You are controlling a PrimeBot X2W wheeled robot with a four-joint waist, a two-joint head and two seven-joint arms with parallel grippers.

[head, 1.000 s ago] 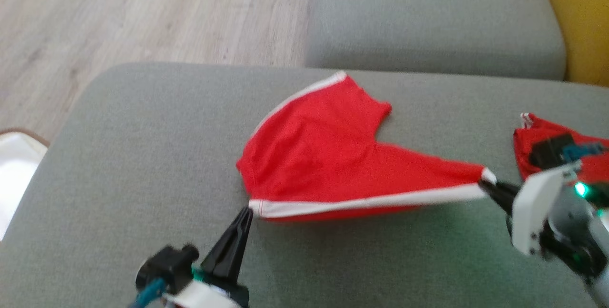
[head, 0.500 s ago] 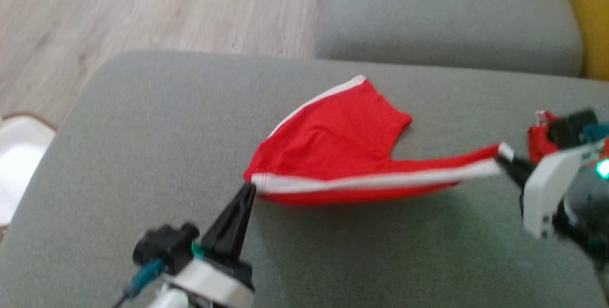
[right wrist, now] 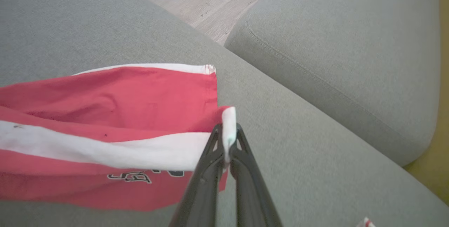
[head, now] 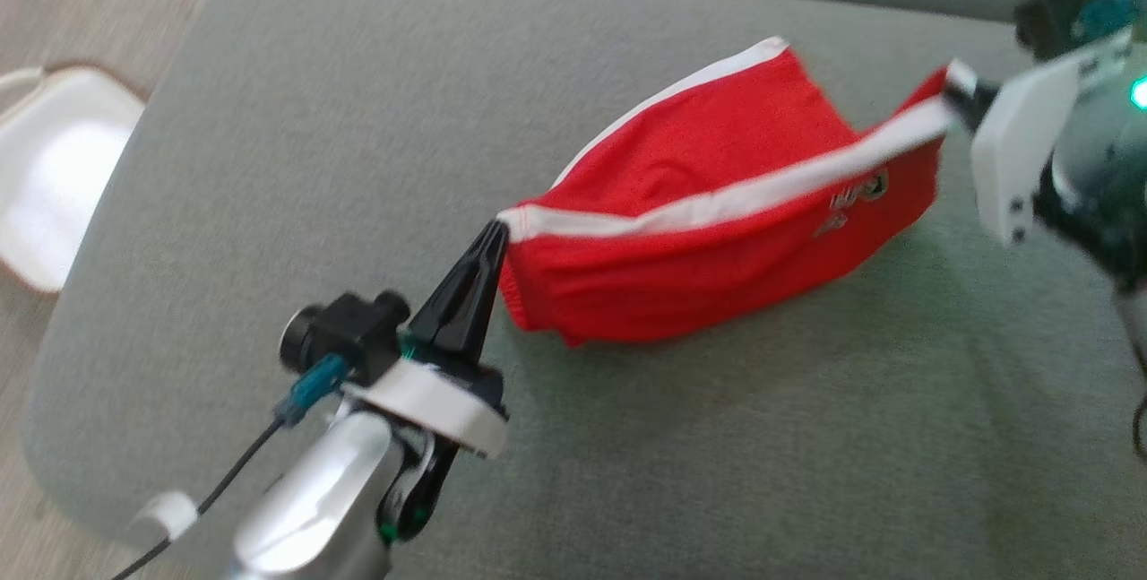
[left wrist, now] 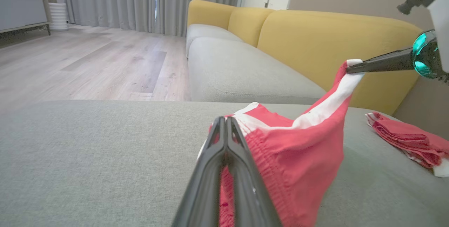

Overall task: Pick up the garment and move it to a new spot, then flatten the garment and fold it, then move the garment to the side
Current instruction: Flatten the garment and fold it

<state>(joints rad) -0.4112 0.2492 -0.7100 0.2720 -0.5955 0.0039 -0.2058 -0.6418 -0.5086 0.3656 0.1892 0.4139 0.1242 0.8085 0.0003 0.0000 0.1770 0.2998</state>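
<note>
We see the garment (head: 717, 230), red shorts with a white side stripe (head: 717, 203), stretched between our two grippers over the grey seat cushion (head: 314, 114). Its far part rests on the cushion near the middle. Our left gripper (head: 495, 235) is pinched tight on one white-trimmed corner, low by the cushion. Our right gripper (head: 961, 96) is clamped on the other corner and holds it higher. A black-outlined print (right wrist: 131, 177) sits just below the stripe, but we cannot read its lettering.

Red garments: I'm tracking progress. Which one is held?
The white-striped red shorts, pinched between left gripper and right gripper; the other red garment lies loose on the cushion.
</note>
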